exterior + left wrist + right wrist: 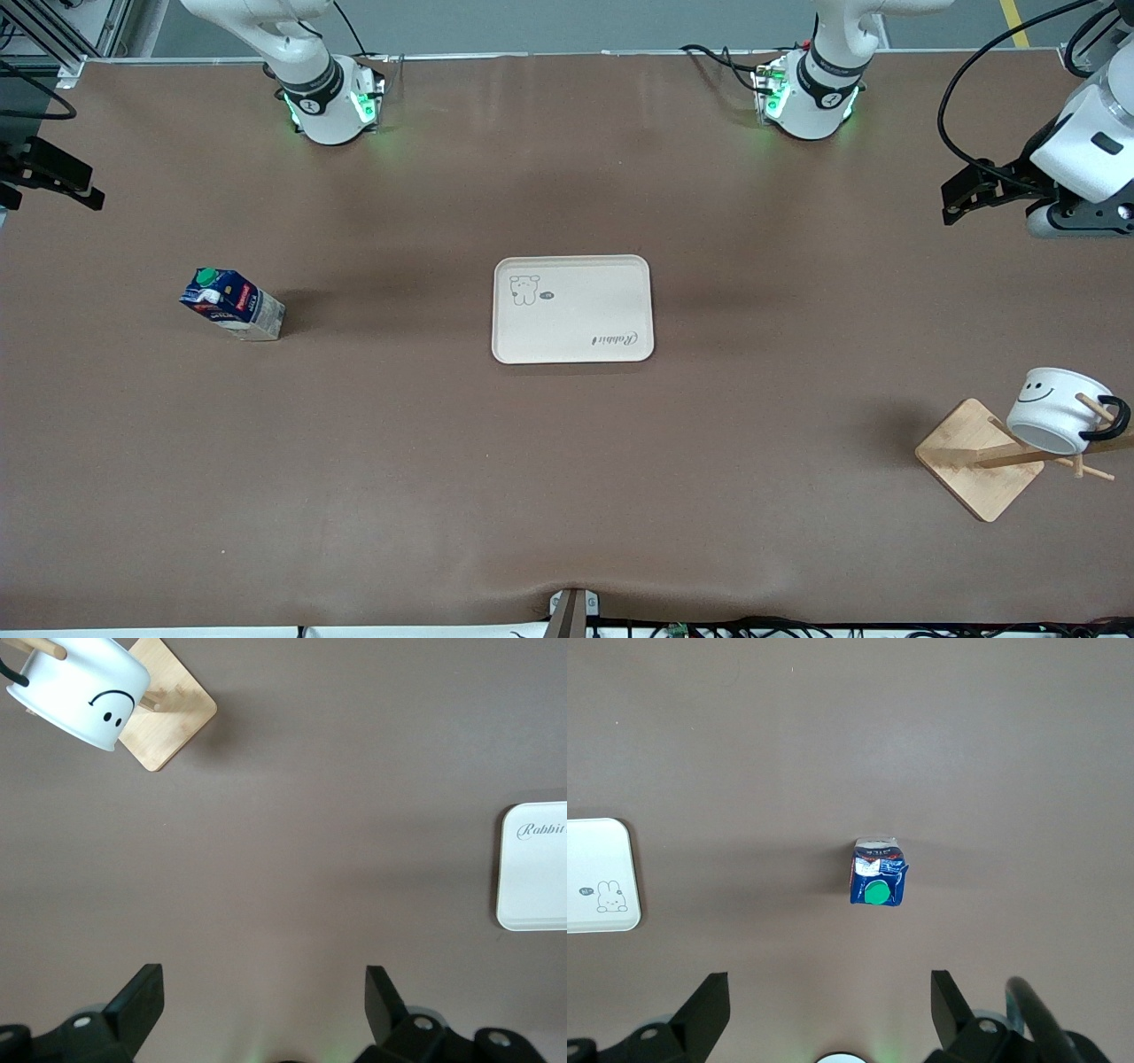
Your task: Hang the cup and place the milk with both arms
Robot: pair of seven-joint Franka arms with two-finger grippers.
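We find the cup (1054, 409) already hanging on a peg of the wooden rack (979, 459) at the left arm's end of the table, so we judge the hanging step done and the milk step in hand. The left gripper (264, 999) hovers empty over bare mat, fingers spread, with the cup and rack well apart from it; that arm seems to be waiting. The right gripper (830, 1003) is also spread and empty, high over the table, with the milk carton (878, 873) standing upright on the mat below and slightly ahead of its fingers. Next we would lower the right gripper around the carton, close, and carry it to the white tray (572, 308) mid-table.
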